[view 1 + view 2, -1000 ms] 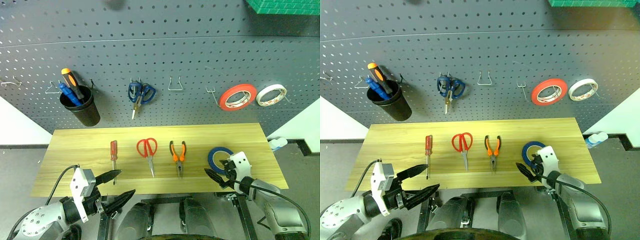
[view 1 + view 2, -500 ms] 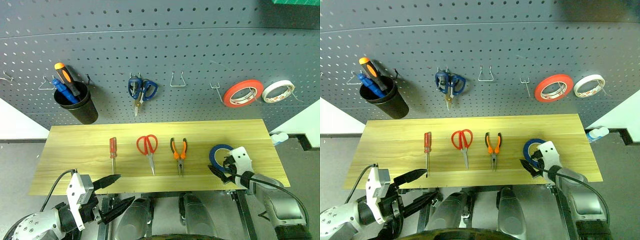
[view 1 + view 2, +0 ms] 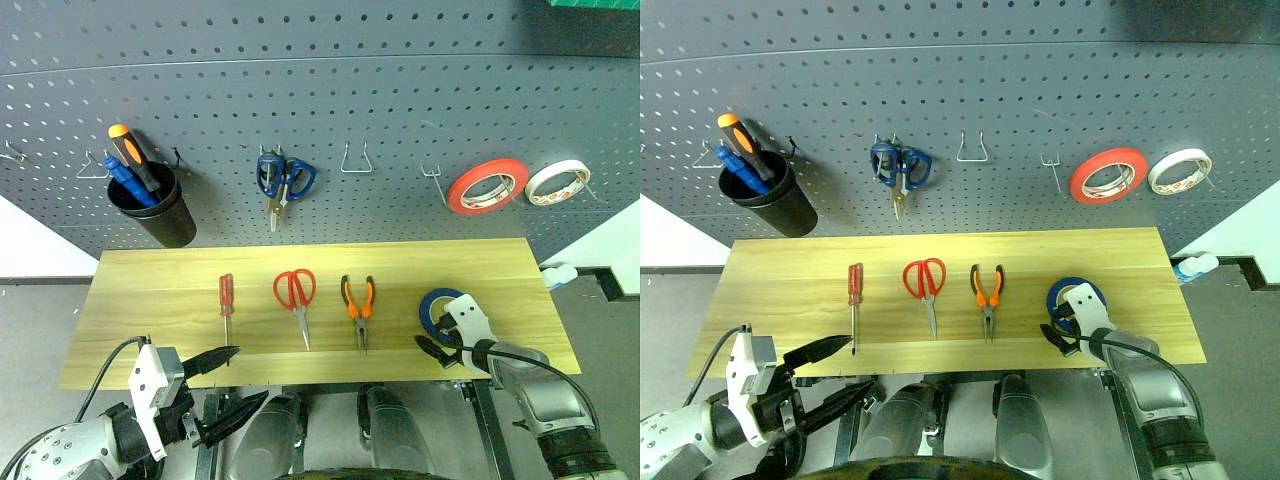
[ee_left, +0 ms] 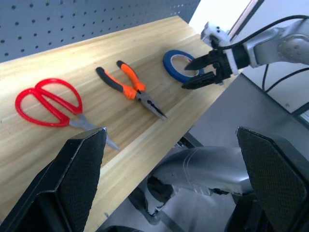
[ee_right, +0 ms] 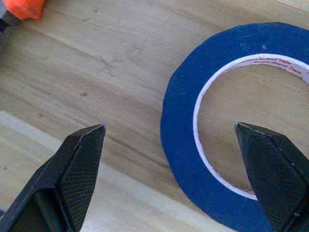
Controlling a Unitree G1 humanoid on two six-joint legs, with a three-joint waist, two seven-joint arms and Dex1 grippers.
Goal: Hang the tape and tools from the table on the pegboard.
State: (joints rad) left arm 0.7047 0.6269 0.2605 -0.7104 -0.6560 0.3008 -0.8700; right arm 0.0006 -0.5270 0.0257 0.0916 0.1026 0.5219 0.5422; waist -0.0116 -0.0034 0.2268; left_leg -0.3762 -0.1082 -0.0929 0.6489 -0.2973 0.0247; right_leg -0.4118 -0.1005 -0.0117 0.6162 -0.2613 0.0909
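While the pegboard [image 3: 320,100] rises well beyond both end effectors, the tape [image 5: 231,145] lies flat on the tabletop [image 3: 180,300] just ahead of the right end effector [image 3: 432,349], fingers apart. Likely light, stiff and smooth, it should grip best across one wall. Left end effector [image 3: 228,385] hangs open, well aside.

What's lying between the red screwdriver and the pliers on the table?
The red-handled scissors lie between the small red-handled screwdriver and the pliers, handles toward the pegboard, as the left eye view shows.
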